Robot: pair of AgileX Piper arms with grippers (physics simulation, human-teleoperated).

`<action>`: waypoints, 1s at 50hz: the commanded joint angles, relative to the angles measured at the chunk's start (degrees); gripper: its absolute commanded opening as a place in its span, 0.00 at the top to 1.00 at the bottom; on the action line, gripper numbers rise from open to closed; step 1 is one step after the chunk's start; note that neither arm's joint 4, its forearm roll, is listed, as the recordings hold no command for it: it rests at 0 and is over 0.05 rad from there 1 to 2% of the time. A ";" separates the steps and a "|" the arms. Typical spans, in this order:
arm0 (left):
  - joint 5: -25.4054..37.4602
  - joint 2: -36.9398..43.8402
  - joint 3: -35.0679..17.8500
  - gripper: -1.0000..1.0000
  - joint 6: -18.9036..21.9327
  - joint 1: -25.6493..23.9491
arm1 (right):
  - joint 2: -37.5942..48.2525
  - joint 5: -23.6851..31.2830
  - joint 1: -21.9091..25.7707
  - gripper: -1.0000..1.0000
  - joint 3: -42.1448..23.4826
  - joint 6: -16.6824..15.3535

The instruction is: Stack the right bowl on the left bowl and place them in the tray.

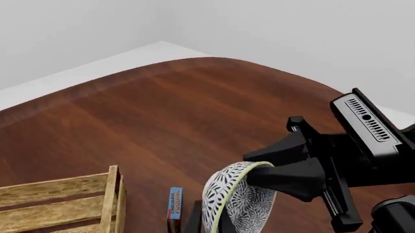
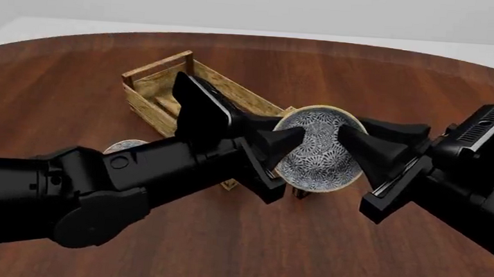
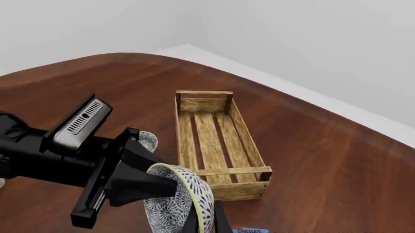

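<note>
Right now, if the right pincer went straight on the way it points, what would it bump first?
The right bowl. It stands tilted at the tips of the right pincer, maybe touching it. Just past the bowl is the left pincer.

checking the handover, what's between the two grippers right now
In the front view, one patterned bowl sits tilted between the left gripper and the right gripper, each touching its rim. Nothing else lies between them.
</note>
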 commanded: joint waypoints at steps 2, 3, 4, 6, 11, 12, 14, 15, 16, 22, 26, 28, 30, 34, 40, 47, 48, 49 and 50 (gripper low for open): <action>0.25 -0.29 0.48 1.00 1.58 1.10 | -0.27 -0.23 0.00 1.00 -0.01 -1.06; 0.37 -0.42 0.45 1.00 1.55 1.12 | -0.24 -0.25 0.00 1.00 -0.01 -1.05; 0.38 -0.59 0.51 1.00 1.45 1.07 | -0.20 -0.31 -0.08 1.00 -0.01 -1.10; 0.43 -0.83 0.59 1.00 1.58 1.05 | -0.19 -0.39 -0.16 1.00 0.03 -1.17; 0.32 -0.89 0.65 1.00 1.41 0.93 | 0.30 -0.93 -0.46 0.00 0.15 -1.44; 0.37 -0.93 0.61 1.00 1.49 1.02 | 0.24 -1.01 -0.58 0.00 0.20 -1.44; 0.46 -0.84 0.49 1.00 1.35 1.01 | -0.18 -0.63 -0.37 0.00 0.13 -1.28; 0.35 -0.84 0.56 1.00 1.37 1.12 | -0.39 -0.47 -0.39 0.00 0.11 -1.33; 0.34 -0.90 0.57 1.00 1.51 1.23 | -0.52 -0.39 -0.41 0.00 0.11 -1.36; 0.44 -1.01 0.53 1.00 1.74 1.52 | -0.83 -0.17 -0.21 0.00 0.06 -1.01; 0.21 -0.92 0.52 1.00 1.84 2.36 | -1.17 0.14 0.40 0.00 0.02 -0.79; 0.43 -0.76 0.19 1.00 2.10 2.75 | -1.53 0.46 1.09 0.00 -0.03 -0.48; 0.51 -0.48 -0.12 1.00 2.17 3.00 | -1.80 0.73 1.52 0.00 -0.08 -0.28; 0.68 -0.03 -0.77 1.00 2.52 3.18 | -2.03 0.92 1.65 0.00 -0.07 -0.32; 0.73 1.45 -2.47 1.00 3.91 3.70 | -2.46 1.30 1.88 0.00 -0.09 -0.19; 0.93 3.45 -4.73 1.00 4.46 3.86 | -2.68 1.39 1.86 0.00 -0.05 -0.06; 0.99 3.53 -4.85 1.00 4.50 3.87 | -2.70 1.41 1.85 0.00 -0.05 -0.03; 0.95 3.76 -5.01 1.00 4.61 3.93 | -2.83 1.50 1.87 0.00 -0.08 0.03; 0.85 4.14 -5.25 1.00 4.68 4.04 | -2.97 1.62 1.90 0.00 -0.11 0.11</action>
